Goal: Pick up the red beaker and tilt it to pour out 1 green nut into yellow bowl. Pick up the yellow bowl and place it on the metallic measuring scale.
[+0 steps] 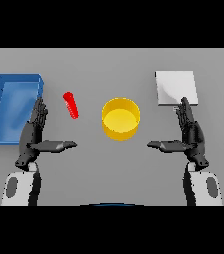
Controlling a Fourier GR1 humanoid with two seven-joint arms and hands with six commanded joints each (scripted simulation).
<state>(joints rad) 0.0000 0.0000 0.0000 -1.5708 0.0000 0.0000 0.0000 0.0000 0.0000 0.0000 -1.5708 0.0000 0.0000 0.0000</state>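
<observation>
A slim red beaker (71, 105) stands on the grey table left of centre, tilted a little. The yellow bowl (120, 118) sits at the middle of the table; its inside looks plain yellow. The metallic measuring scale (176, 88) is a pale square plate at the back right. My left hand (33, 133) hovers low on the left, fingers straight and thumb pointing inward, a short way below and left of the beaker. My right hand (191, 134) mirrors it on the right, open, just below the scale and right of the bowl. Neither hand touches anything.
A blue tray (2, 94) lies at the far left, right beside my left hand.
</observation>
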